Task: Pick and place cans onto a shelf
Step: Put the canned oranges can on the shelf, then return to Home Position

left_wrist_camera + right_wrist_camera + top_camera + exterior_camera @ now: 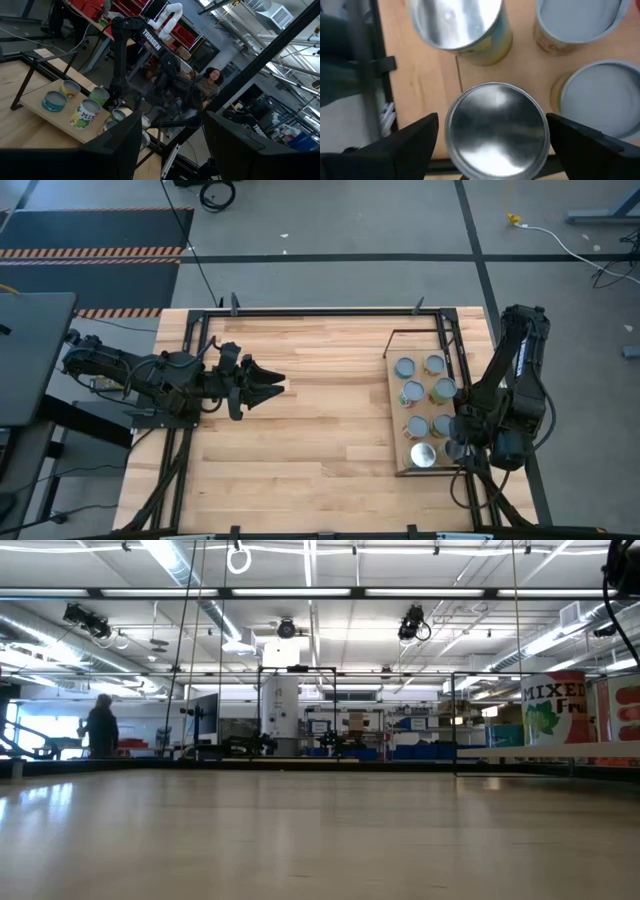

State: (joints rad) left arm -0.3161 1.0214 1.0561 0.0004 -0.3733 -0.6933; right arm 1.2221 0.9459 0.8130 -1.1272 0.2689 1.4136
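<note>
The shelf (394,415), a light wood board in a thin black frame, lies at the table's right side with several cans (411,392) standing upright on it. It also shows in the left wrist view (35,102). My right gripper (492,142) is open above the shelf's near right corner (457,448), pointing down. Its fingers stand on either side of a silvery-topped can (495,127), and a thin gap shows beside one finger. My left gripper (272,385) is open and empty, level above the table's left half, pointing at the shelf.
Beside the straddled can stand a yellow-labelled can (457,22) and two pale-blue-topped cans (605,100), all close together. The shelf's black frame (365,75) runs just past the gripper. A bright-topped can (423,453) stands at the shelf's near end. Bare wood (320,430) lies between the arms.
</note>
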